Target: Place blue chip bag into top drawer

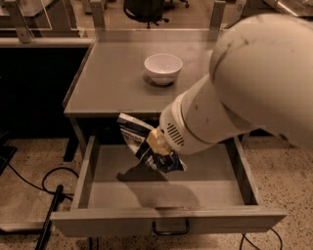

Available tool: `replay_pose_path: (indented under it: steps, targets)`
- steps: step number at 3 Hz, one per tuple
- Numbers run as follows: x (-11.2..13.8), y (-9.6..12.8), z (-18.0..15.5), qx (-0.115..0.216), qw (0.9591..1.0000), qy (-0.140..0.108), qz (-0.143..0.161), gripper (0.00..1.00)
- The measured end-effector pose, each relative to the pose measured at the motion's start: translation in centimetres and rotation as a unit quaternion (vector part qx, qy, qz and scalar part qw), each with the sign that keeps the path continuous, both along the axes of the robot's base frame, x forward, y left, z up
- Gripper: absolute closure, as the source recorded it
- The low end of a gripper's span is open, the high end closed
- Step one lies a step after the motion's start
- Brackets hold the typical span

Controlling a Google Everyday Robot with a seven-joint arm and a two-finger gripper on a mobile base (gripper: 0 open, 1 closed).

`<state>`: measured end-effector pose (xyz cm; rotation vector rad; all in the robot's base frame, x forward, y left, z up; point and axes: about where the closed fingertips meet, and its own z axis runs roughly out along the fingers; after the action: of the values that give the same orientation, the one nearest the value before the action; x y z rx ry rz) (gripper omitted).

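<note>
Blue chip bag [139, 141] hanging tilted above the open top drawer [166, 222], pinched mid-body by the clenched gripper [157, 141].

A white bowl [163, 68] stands on the grey counter [107, 83], near its middle. Black cables [51, 211] lie on the speckled floor [34, 149] left of the counter. A dark chair [144, 10] stands behind it, and the gripper [157, 142] hangs before its front edge.

Place: lab or office | grey metal table [112, 83], speckled floor [288, 185], loose cables [29, 183], swivel chair [144, 10] behind | gripper [157, 141] above top drawer [122, 222], gripping blue chip bag [139, 141]
</note>
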<state>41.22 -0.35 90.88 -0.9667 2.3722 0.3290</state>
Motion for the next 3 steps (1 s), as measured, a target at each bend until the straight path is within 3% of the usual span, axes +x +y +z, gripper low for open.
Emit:
replay_pose_path:
  steps: [1, 2, 3]
  targets:
    - [-1.1, -1.1, -4.3, 0.014, 0.9990, 0.040, -0.013, 1.00]
    - [-0.3, -1.3, -7.6, 0.014, 0.9975, 0.066, -0.019, 1.00]
    - [-0.3, -1.3, -7.8, 0.014, 0.9974, 0.068, -0.019, 1.00]
